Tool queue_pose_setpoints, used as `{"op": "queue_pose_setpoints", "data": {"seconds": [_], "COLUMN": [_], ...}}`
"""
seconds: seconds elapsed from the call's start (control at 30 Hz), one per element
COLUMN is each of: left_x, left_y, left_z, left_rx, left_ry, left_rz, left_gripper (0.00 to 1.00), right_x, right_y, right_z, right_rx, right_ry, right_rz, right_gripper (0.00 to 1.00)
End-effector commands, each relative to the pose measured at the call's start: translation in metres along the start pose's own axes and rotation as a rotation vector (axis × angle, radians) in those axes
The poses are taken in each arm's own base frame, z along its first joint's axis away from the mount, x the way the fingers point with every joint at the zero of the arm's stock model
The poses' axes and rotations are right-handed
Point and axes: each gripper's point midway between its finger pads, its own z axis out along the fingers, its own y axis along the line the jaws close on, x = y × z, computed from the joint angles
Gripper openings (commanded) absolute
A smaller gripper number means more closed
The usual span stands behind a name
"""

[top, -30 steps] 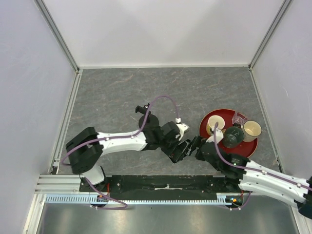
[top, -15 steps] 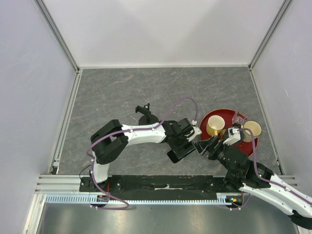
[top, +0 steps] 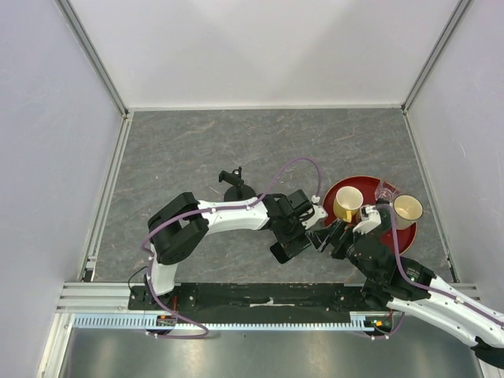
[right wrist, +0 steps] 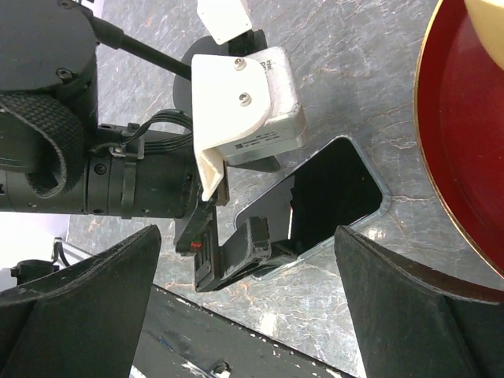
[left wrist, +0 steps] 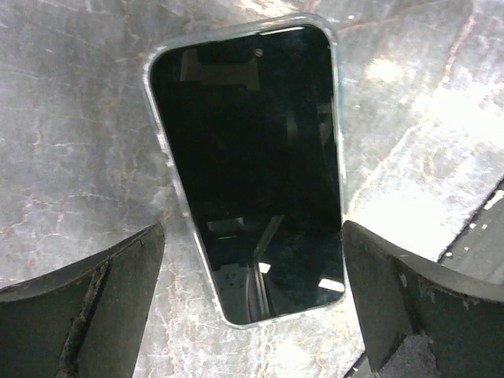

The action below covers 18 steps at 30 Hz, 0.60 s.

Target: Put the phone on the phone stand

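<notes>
The phone (top: 283, 252) lies flat on the grey table, screen up, in a clear case. In the left wrist view the phone (left wrist: 252, 173) sits between my fingers. My left gripper (top: 293, 240) is open just above it, one jaw on each side of its near end (left wrist: 252, 236). My right gripper (top: 324, 239) is open and empty, close to the right of the phone, facing it. In the right wrist view (right wrist: 248, 236) I see the phone (right wrist: 339, 197) partly under the left gripper's fingers (right wrist: 252, 248). The phone stand (top: 233, 187) stands upright behind the left arm.
A red round tray (top: 402, 236) sits right of the phone, with two yellow cups (top: 347, 203) (top: 407, 207) and a small clear cup (top: 387, 189). My right arm reaches over the tray's front. The tray rim shows in the right wrist view (right wrist: 465, 134).
The left gripper has come down and shifted slightly right over the phone. The right arm has swung up over the tray's front. Little moved in the last half second.
</notes>
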Motion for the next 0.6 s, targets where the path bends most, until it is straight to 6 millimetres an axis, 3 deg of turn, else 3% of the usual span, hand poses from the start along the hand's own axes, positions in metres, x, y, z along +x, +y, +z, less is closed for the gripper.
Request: {"op": "queue_pose_setpoints", "data": {"seconds": [0.0, 0.23, 0.33, 0.4, 0.57], "left_x": [0.009, 0.012, 0.021, 0.033, 0.047], "left_y": [-0.028, -0.038, -0.032, -0.016, -0.008], "left_z": [-0.005, -0.003, 0.006, 0.018, 0.036], "left_rx": [0.136, 0.188, 0.120, -0.010, -0.132], "left_ry": [0.001, 0.023, 0.058, 0.110, 0.162], "left_rz": [-0.027, -0.059, -0.066, -0.049, -0.038], "left_gripper": [1.00, 1.00, 1.00, 1.00, 1.00], "right_x": [0.001, 0.011, 0.016, 0.018, 0.021], "right_y": [0.010, 0.011, 0.012, 0.010, 0.008], "right_z": [0.005, 0.016, 0.019, 0.020, 0.021], "right_rx": [-0.031, -0.012, -0.015, -0.012, -0.017], "right_ry": [-0.001, 0.034, 0.047, 0.050, 0.051], "right_rz": [0.012, 0.003, 0.005, 0.005, 0.017], "right_gripper": [0.98, 0.98, 0.98, 0.98, 0.98]}}
